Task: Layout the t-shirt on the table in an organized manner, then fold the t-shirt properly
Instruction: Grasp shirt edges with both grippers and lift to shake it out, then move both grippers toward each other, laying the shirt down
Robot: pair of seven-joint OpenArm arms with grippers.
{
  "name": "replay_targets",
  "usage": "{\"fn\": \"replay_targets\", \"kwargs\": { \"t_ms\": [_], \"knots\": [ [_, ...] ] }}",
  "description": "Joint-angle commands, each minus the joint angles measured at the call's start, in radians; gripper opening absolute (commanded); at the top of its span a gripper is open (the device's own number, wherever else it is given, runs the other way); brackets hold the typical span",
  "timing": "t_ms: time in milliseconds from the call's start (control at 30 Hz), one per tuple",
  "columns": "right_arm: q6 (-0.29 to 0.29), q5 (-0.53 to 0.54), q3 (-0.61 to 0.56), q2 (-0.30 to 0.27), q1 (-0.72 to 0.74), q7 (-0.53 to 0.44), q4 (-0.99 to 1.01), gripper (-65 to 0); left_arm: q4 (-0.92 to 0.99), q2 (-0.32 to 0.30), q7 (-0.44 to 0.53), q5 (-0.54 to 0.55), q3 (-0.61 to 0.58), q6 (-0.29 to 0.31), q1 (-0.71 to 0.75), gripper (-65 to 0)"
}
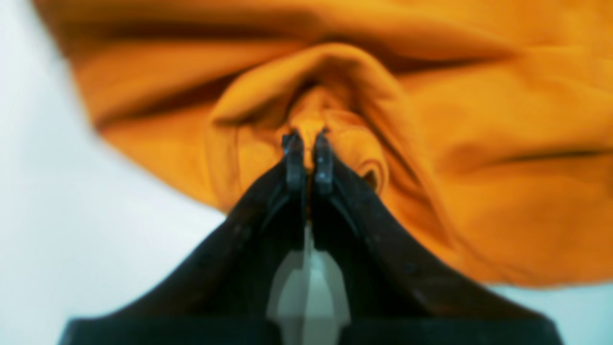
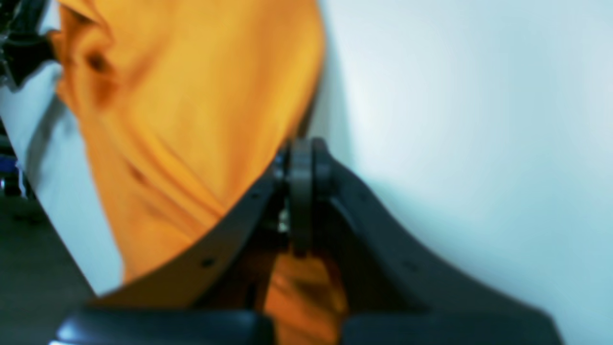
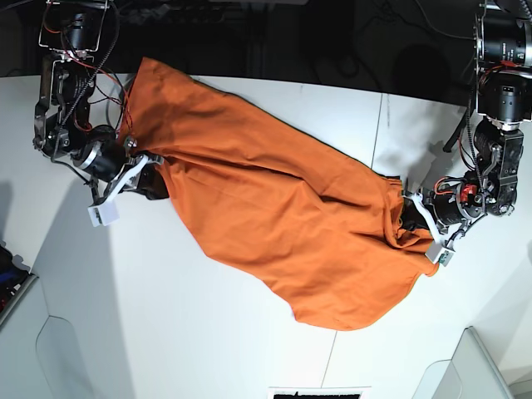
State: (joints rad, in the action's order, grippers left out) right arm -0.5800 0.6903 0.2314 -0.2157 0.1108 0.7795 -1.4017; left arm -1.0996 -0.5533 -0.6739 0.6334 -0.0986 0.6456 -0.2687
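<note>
The orange t-shirt (image 3: 274, 208) lies pulled out in a wrinkled diagonal band across the white table (image 3: 166, 332), from the far left to the near right. My right gripper (image 3: 152, 172) is shut on the t-shirt's left edge. In the right wrist view its jaws (image 2: 301, 158) meet at the cloth's edge (image 2: 191, 96), with orange fabric showing between the fingers lower down. My left gripper (image 3: 409, 213) is shut on the bunched right end. The left wrist view shows its fingertips (image 1: 309, 141) pinching a raised fold of the t-shirt (image 1: 479, 120).
A thin dark seam (image 3: 378, 125) crosses the table right of centre. A pale bin corner (image 3: 478, 366) sits at the near right, and a grey tray edge (image 3: 17, 295) at the near left. Beyond the table's far edge (image 3: 291, 81) it is dark.
</note>
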Motion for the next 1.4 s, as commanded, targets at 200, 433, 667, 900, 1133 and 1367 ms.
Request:
{"fn": "replay_targets", "kwargs": {
  "t_ms": [200, 433, 667, 900, 1133, 1367],
  "knots": [
    [0.0, -0.097, -0.004, 0.0, 0.153, -0.11, -0.015, -65.0, -0.204, -0.104, -0.061, 0.182, 0.008, 0.041, -0.024, -52.6],
    [0.0, -0.273, -0.233, 0.05, 0.365, -0.185, 0.185, -65.0, -0.371, -0.032, -0.169, 0.382, 0.007, 0.052, 0.092, -52.6],
    [0.001, -0.388, -0.516, 0.05, 0.51, -0.215, 0.368, -65.0, -0.406, 0.11, -0.179, 0.323, 0.007, 0.052, 0.239, -52.6],
    [0.008, -0.422, -0.618, 0.04, 0.509, -0.203, 0.454, -65.0, -0.369, 0.13, -0.124, 0.096, 0.007, 0.052, 0.302, -52.7],
    [0.008, -0.337, -0.618, -0.044, 0.473, -0.164, 0.448, -65.0, -0.206, 0.07, -0.061, -0.027, 0.007, 0.02, 0.192, -52.7],
    [0.008, -0.171, -0.617, -0.143, 0.395, -0.065, 0.344, -65.0, 0.006, 0.088, -0.021, -0.051, 0.007, 0.016, -0.034, -52.7]
  ]
}}
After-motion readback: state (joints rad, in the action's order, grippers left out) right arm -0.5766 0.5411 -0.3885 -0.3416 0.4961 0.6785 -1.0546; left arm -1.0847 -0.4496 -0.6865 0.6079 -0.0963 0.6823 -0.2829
